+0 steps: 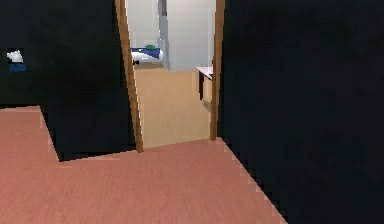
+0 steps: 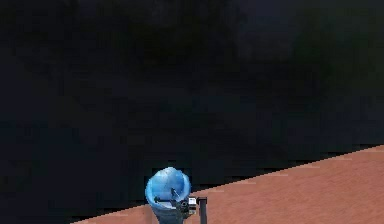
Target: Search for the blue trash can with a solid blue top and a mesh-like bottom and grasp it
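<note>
Where the dark wall (image 2: pixel 190 70) is met by the reddish floor (image 2: pixel 320 185) in the arm side view, the ground for the coming move is laid out. The same floor is seen in the forward view running up to a wood-framed doorway (image 1: pixel 172 80), beyond which a lighter room is made out.

At the arm side view's bottom edge, a little left of the middle and near the line where wall and floor meet, the blue trash can (image 2: pixel 166 188) is found. A rounded, solid blue top is turned toward the camera, with a darker grey body just below it, though no mesh can be made out. Its long axis is judged to be upright, since the top is seen from above.

Smallest of all, the gripper (image 2: pixel 189 207) is seen as a dark shape at the can's lower right, close against it in the picture. The can is thus placed just to the left of the gripper and slightly farther up the picture. Whether the two are touching cannot be told, and whether anything is held by the gripper cannot be told either, as the can lies at or behind its far end. Any grasp, it is judged, would be governed by that short leftward offset
</note>
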